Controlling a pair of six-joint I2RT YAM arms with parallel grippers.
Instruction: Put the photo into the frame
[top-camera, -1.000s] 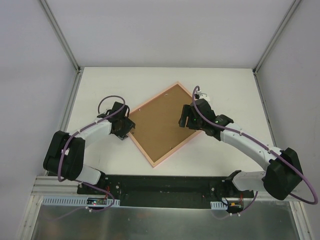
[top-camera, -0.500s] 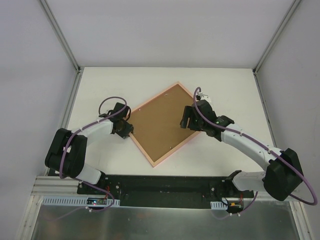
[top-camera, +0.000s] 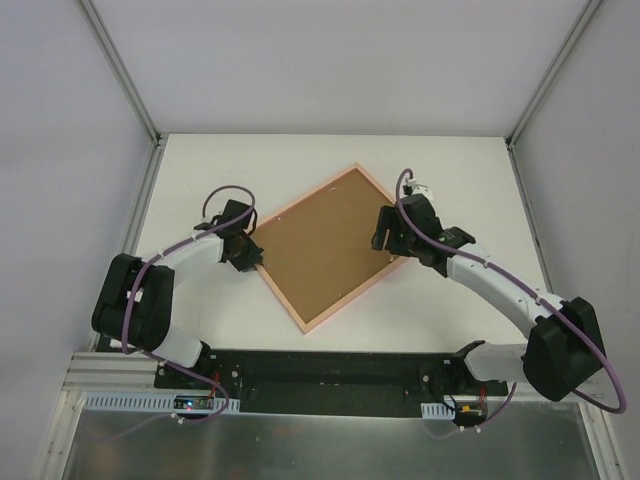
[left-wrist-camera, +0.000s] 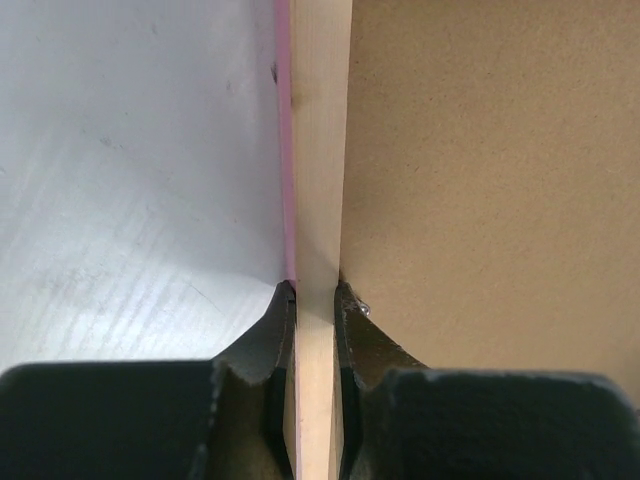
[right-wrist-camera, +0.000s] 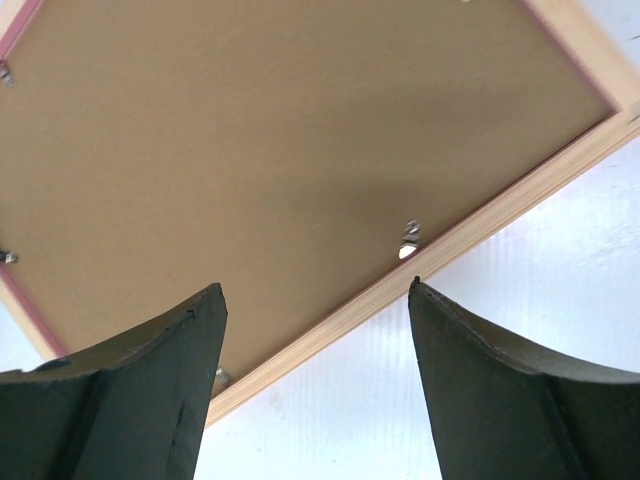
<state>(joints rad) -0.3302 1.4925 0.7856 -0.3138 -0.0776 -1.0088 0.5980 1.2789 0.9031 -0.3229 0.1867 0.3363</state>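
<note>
The left arm (top-camera: 172, 262) and right arm (top-camera: 500, 287) bow inward; left pincer (left-wrist-camera: 315, 298) clamped narrow, right pincer (right-wrist-camera: 316, 292) spread wide.

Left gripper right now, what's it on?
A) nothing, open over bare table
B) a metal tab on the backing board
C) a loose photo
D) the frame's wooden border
D: in the left wrist view the left gripper pinches the pale wooden border of the frame from both sides, with the brown backing board beside it.
</note>
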